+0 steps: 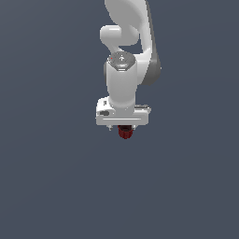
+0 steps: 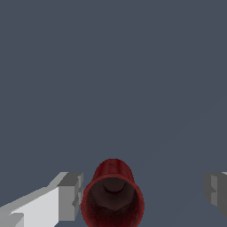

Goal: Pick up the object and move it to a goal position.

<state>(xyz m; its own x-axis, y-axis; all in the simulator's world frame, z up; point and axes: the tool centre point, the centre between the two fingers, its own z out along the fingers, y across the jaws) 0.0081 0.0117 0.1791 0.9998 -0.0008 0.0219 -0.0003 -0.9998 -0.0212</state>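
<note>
The object [image 1: 124, 133], a small dark red ribbed pot, shows just under the white hand of my arm in the exterior view. In the wrist view the object [image 2: 112, 199] stands with its dark hollow facing the camera, between my two fingers. My gripper [image 2: 144, 195] is open: one grey fingertip [image 2: 71, 195] sits right beside the pot's rim, and the other fingertip [image 2: 216, 191] is well apart from it. In the exterior view my gripper [image 1: 123, 128] is mostly hidden behind the hand, so only its fingertips show.
A plain dark grey-blue surface fills both views around the pot. The white arm [image 1: 123, 70] rises straight above the hand toward the frame's upper edge. No other objects or edges show.
</note>
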